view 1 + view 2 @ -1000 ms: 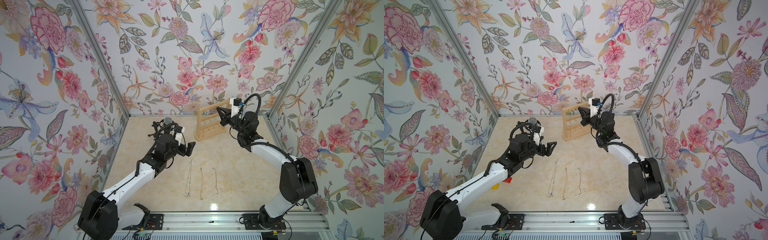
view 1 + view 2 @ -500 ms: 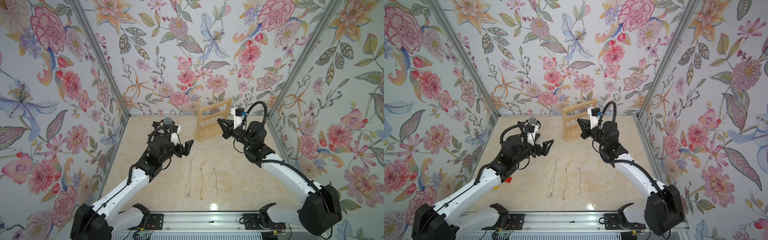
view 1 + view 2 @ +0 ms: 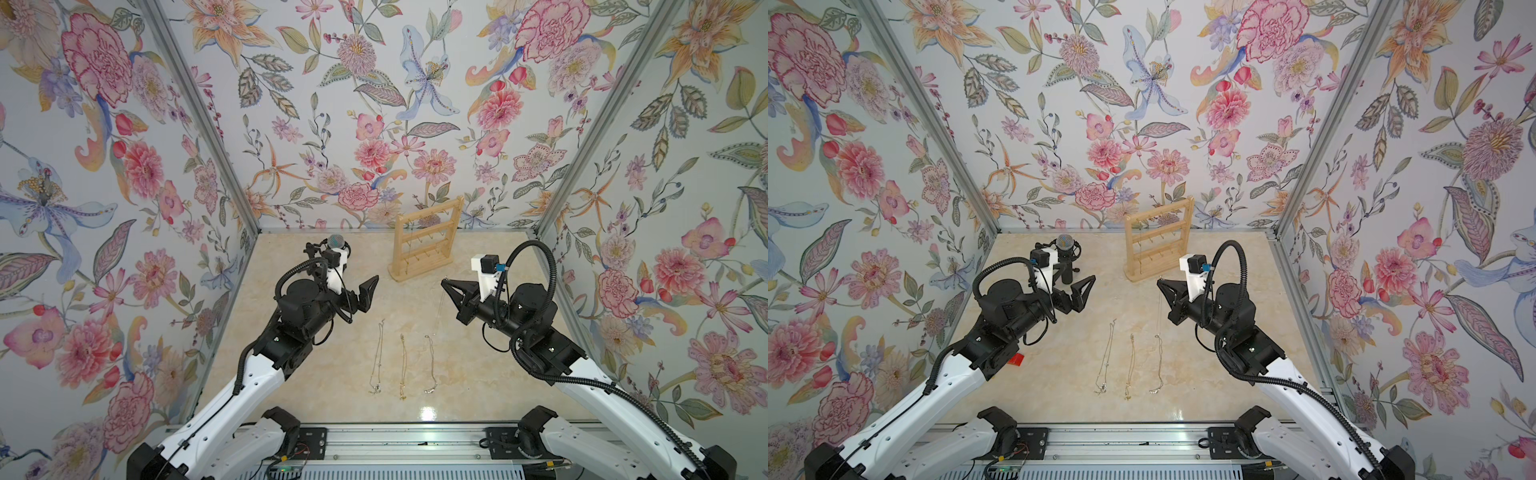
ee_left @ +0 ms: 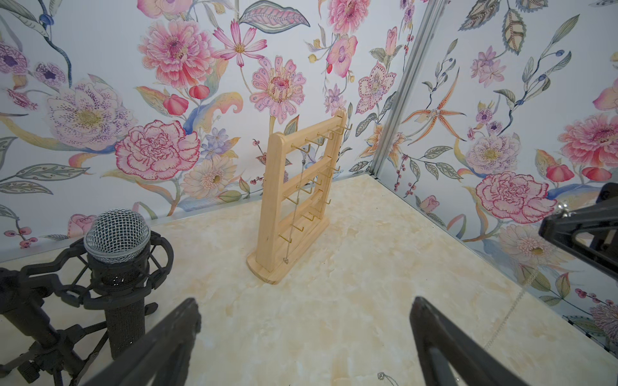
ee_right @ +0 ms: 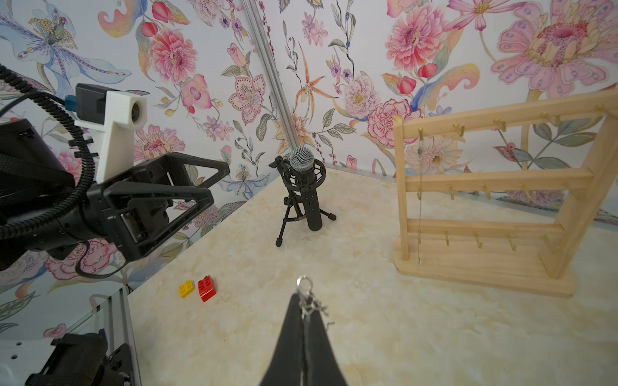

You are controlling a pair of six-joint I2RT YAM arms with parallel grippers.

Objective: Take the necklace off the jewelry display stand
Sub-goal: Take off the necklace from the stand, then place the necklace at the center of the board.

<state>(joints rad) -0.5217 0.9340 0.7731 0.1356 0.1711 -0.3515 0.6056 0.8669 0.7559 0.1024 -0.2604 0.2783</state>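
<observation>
Right claw (image 3: 444, 283) withdrew gripping one necklace (image 5: 304, 284); three necklaces (image 3: 402, 361) lie flat.

The right wrist view's edge cuts off the jewelry display stand (image 5: 495, 180).

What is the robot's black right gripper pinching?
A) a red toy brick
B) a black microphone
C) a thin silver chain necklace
C: the black right gripper is shut on the thin silver chain necklace, whose ring pokes out past the closed tips.
</observation>
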